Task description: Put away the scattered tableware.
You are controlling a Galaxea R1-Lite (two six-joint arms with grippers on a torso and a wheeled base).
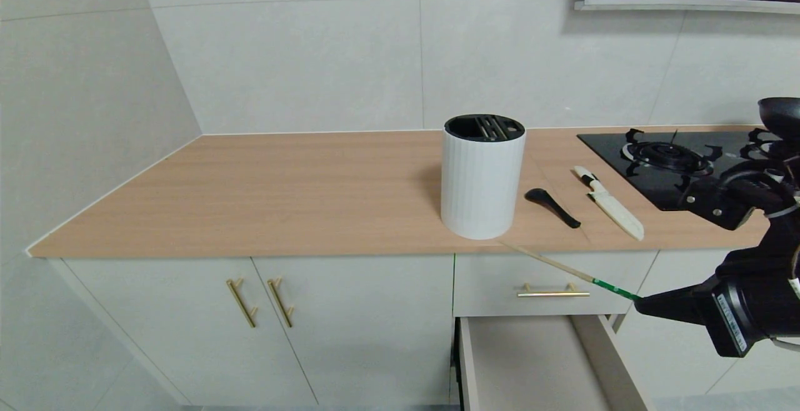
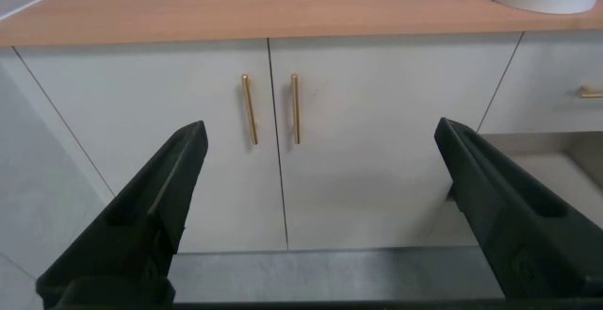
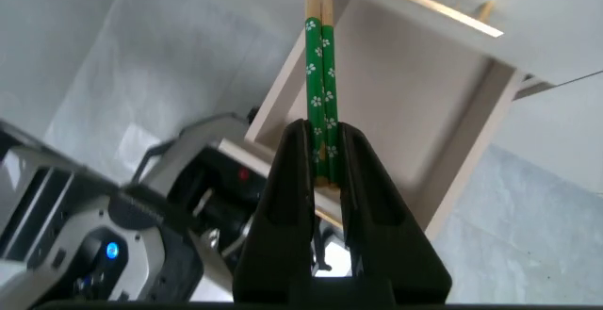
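Note:
A pair of wooden chopsticks (image 1: 562,267) with green patterned ends (image 3: 318,65) sticks out from my right gripper (image 1: 639,298), which is shut on them (image 3: 320,138) in front of the counter edge, above the open drawer (image 1: 531,361). On the wooden counter (image 1: 281,192) stands a white ribbed utensil holder (image 1: 482,177) with a black slotted top. To its right lie a black spoon (image 1: 551,205) and a cream-bladed knife (image 1: 609,203). My left gripper (image 2: 320,133) hangs open and empty, low in front of the cabinet doors (image 2: 273,131).
A black gas hob (image 1: 669,158) occupies the counter's right end. The drawer (image 3: 405,93) under the holder is pulled out, with a closed drawer front and gold handle (image 1: 553,291) above it. Tiled walls close off the back and left.

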